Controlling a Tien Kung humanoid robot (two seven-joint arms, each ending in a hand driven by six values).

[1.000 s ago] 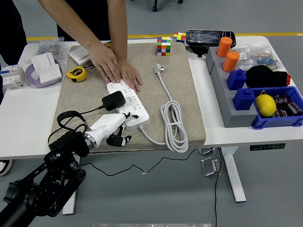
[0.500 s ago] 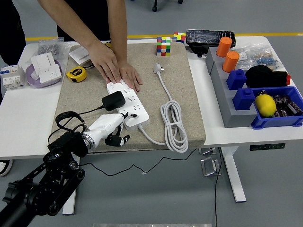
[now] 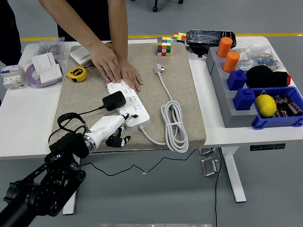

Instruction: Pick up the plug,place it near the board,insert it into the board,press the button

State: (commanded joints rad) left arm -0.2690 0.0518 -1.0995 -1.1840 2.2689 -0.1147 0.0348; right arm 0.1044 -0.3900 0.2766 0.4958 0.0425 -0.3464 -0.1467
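Plug (image 3: pixel 113 100), a black adapter, sits in the white power strip (image 3: pixel 128 105) at frame centre-left, on the beige mat (image 3: pixel 180 56). The left hand (image 3: pixel 112 130) reaches in from the lower left, its white back up, one finger stretched to touch the strip's near end, the dark fingers (image 3: pixel 118 140) below curled, holding nothing. Two hands of a person (image 3: pixel 116 68) at the top press flat on the strip's far end. The strip's white cable (image 3: pixel 173 125) lies coiled to the right.
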